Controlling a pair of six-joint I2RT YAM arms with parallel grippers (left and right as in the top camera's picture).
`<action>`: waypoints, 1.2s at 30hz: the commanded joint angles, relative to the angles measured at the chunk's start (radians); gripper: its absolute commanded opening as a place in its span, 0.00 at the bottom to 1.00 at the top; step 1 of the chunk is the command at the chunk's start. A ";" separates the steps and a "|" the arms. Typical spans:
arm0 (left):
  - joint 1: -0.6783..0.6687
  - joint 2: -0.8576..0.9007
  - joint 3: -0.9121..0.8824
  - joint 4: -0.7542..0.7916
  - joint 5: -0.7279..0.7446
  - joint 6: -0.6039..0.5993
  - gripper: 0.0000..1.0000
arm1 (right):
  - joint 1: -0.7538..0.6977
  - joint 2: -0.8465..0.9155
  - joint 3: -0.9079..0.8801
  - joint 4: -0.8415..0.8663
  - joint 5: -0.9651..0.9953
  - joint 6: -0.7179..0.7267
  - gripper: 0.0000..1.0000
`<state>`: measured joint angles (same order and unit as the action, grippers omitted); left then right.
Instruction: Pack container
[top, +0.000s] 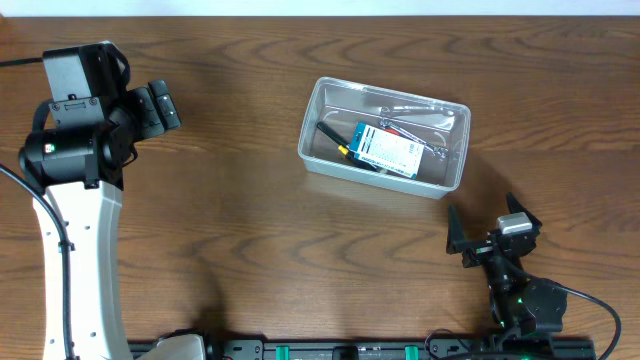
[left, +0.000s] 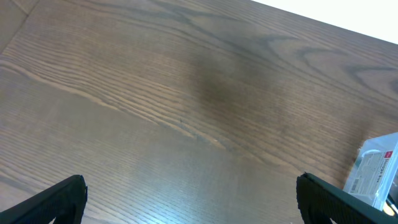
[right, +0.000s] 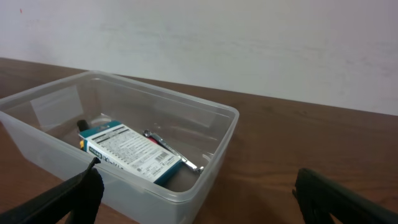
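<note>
The container (top: 318, 105) is a clear plastic tub on the wooden table, right of centre. Inside lie a white and teal labelled box (top: 388, 150), a black and yellow pen-like tool (top: 335, 139) and a thin metal tool (top: 415, 135). The right wrist view shows the container (right: 221, 146) close in front, with the box (right: 134, 152) and metal tool (right: 174, 149) in it. My left gripper (top: 160, 108) is open and empty at the far left, well away from it. My right gripper (top: 487, 227) is open and empty, just below the container's right end.
Bare wooden table (top: 230, 220) lies between the two arms. The left arm's white body (top: 80, 260) stands along the left side. A corner of the container shows at the right edge of the left wrist view. A white wall (right: 249, 43) stands behind the table.
</note>
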<state>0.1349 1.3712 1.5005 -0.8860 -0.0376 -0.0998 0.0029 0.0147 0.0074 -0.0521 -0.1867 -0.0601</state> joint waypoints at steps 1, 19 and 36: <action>0.001 0.001 0.015 0.000 -0.016 0.014 0.98 | -0.011 -0.009 -0.002 -0.002 -0.012 -0.012 0.99; 0.001 -0.464 -0.008 0.214 -0.020 0.025 0.98 | -0.011 -0.009 -0.002 -0.002 -0.012 -0.012 0.99; 0.002 -1.036 -0.306 0.178 -0.027 -0.035 0.98 | -0.011 -0.009 -0.002 -0.002 -0.012 -0.012 0.99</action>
<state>0.1349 0.3580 1.2877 -0.7128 -0.0540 -0.0975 0.0029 0.0147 0.0074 -0.0521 -0.1875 -0.0624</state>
